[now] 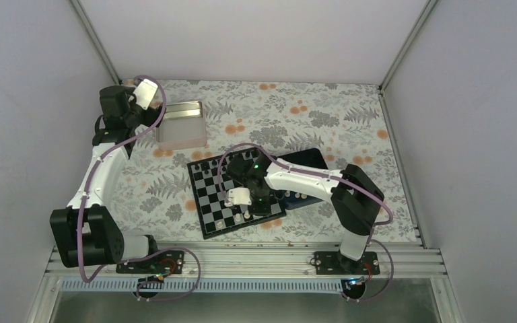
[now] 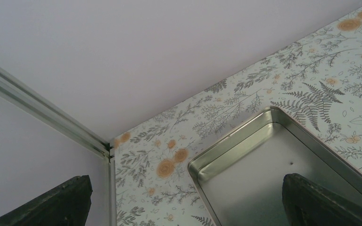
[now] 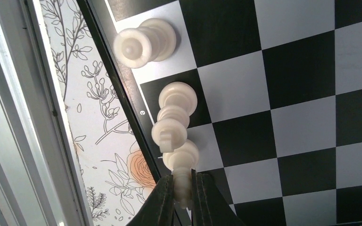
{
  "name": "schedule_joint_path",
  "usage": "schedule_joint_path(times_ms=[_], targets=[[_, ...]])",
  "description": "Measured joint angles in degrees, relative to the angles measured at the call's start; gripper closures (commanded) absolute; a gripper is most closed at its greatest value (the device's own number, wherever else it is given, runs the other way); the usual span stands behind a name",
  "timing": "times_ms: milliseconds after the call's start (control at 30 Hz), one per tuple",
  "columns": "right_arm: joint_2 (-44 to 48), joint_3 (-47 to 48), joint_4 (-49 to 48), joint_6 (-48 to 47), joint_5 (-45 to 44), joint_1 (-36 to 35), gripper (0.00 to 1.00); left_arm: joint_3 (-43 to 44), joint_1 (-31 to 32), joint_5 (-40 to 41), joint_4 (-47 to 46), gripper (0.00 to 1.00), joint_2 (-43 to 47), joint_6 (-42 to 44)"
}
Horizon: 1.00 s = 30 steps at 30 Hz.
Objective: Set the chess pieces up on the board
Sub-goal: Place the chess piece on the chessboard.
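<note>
Right wrist: right gripper pinching a white piece at the board edge

- right wrist: both fingers are pressed onto the slim body of the white piece. Its wider end points at a light square in the edge row, right by the black border. Can't tell if it actually rests on the square.
- Same row, two more white chess pieces stand upright. One is just beside the held one, on the dark square by the "e" mark. The other is one square further along, on a light square.
- top external: the board sits mid-table on the flowered cloth, turned slightly off square. The right arm reaches across its near right part. Tiny white pieces sit along the near edge, black pieces along the far edge. The dark blue tray is just beside the board's right side, partly under the arm.
- left wrist: left gripper has its fingers spread wide with nothing between them. It hangs over one corner of the silver tin.
- The tin is at back left, just behind the board's back left corner.
</note>
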<state>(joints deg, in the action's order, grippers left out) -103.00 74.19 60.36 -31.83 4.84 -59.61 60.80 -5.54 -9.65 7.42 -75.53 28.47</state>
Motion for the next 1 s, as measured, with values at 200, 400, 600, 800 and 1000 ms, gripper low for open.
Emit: schedule_joint_path(times_ms=[200,400,600,800,1000], targets=[[-0.35,-0.09,-0.37,0.09,0.0,0.0,0.93,0.0,-0.04,-0.02,0.0,0.0,0.11,0.0],[-0.9,-0.11,-0.81,0.09,-0.04,0.0,0.93,0.0,-0.15,0.0,0.0,0.0,0.17,0.0],[-1.53,-0.44,-1.25,0.15,-0.46,0.0,0.93,0.0,-0.15,-0.02,0.0,0.0,0.17,0.0],[-1.53,-0.48,-1.22,0.28,-0.68,0.07,0.93,0.0,-0.15,-0.02,0.0,0.0,0.17,0.0],[-1.49,-0.52,-1.22,0.39,-0.81,0.07,0.93,0.0,-0.15,-0.02,0.0,0.0,0.17,0.0]])
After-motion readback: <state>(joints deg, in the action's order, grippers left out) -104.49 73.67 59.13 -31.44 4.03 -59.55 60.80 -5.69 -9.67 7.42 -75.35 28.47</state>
